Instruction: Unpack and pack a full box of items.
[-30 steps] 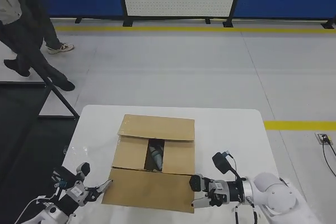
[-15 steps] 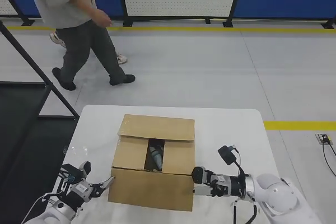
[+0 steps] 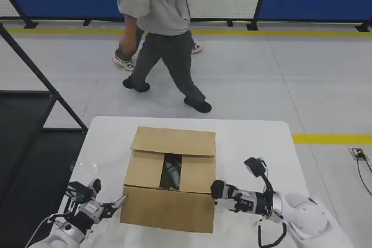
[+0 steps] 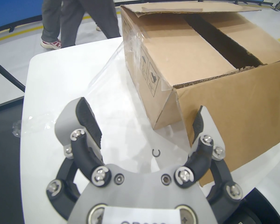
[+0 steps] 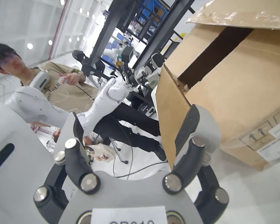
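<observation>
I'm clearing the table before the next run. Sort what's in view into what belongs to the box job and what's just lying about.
Job:
- box
- item in its top gap
- left tool, open, at one box corner
- right tool, open, at the other

Lying about:
- clear film on the table beside the box
- C-shaped ring near the left tool

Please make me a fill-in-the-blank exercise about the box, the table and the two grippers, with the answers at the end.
1. The box stands on a table of ____ colour.
2. The left gripper and the right gripper are both ____, holding nothing.
3. In the top view, the box's near side lies ____ the two grippers.
Answers: white; open; between.
</observation>
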Available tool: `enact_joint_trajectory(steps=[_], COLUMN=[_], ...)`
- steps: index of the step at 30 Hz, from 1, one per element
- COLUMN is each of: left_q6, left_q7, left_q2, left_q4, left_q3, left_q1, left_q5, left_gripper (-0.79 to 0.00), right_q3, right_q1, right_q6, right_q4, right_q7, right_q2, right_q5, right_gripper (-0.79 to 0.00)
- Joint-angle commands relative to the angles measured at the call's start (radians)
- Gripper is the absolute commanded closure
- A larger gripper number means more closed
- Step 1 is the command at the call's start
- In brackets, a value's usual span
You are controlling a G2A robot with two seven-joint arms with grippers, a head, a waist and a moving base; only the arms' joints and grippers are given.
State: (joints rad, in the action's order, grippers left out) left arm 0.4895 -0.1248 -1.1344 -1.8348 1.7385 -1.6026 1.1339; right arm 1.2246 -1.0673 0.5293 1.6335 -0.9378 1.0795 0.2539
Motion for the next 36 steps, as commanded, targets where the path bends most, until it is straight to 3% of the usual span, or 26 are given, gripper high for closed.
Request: enact_joint_trajectory(steps=[1, 4, 15, 20, 27, 36], left_q6=[0.003, 0.005, 0.005, 0.005, 0.003, 0.003], left_q7=[0.005, 0.011, 0.011, 0.018, 0.032, 0.043], left_q2=[0.001, 0.001, 0.001, 0.002, 0.003, 0.005], left_q4=[-0.003, -0.007, -0.007, -0.013, -0.012, -0.010], left_q3=[0.001, 0.002, 0.002, -0.003, -0.004, -0.006], left_q1=[-0.004, -0.008, -0.008, -0.015, -0.020, -0.022], left_q5=[-0.002, -0.008, -0.008, -0.003, -0.003, -0.005], left_gripper=[-0.785, -0.785, -0.785, -0.785, -0.785, -0.785], right_q3=[-0.022, -0.045, -0.053, -0.080, -0.107, -0.140], right_q1=[0.033, 0.080, 0.074, 0.121, 0.198, 0.248], right_q6=[-0.072, -0.192, -0.211, -0.380, -0.553, -0.614], right_q4=[-0.019, -0.064, -0.033, -0.057, -0.118, -0.167], right_q7=[0.011, 0.014, 0.039, 0.170, 0.165, 0.226], right_q2=[0.006, 0.015, 0.016, 0.031, 0.043, 0.061], right_q5=[0.059, 0.149, 0.124, 0.153, 0.198, 0.213], right_gripper=[-0.785, -0.785, -0.785, -0.785, -0.785, -0.785])
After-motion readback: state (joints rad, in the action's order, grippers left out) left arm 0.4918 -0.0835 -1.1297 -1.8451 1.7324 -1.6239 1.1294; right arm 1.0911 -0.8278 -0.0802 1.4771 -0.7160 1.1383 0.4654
